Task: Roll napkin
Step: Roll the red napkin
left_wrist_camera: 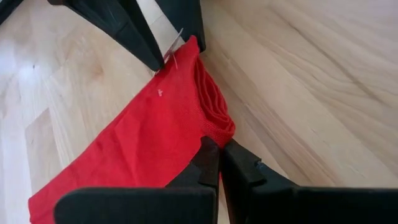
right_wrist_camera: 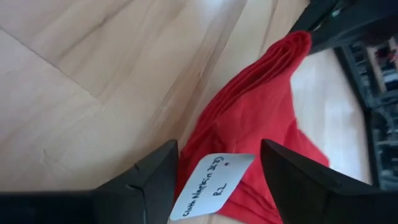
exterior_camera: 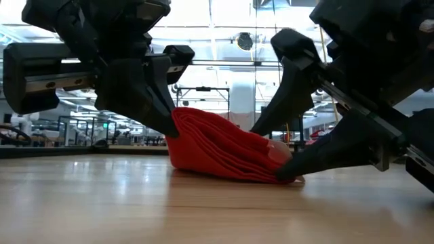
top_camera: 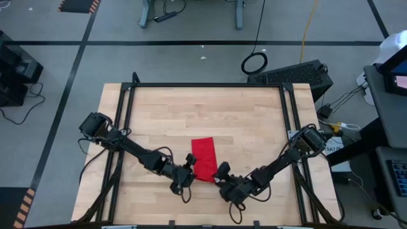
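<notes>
While bare table (top_camera: pixel 254 114) lies open from 9 through 3 o'clock, the napkin (top_camera: pixel 204 158) sits near the middle. Its near end is bunched between both grippers. Left gripper (top_camera: pixel 188 173) is clenched on the folded corner at 7 o'clock; right gripper (top_camera: pixel 218 177) straddles the tagged end, fingers spread, apparently ungripped.

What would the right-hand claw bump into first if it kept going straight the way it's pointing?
Most likely the napkin: the right gripper stands open with the folded red cloth and its white tag already between its fingers. Beyond the cloth sits the left gripper, shut on the napkin's other end.
</notes>
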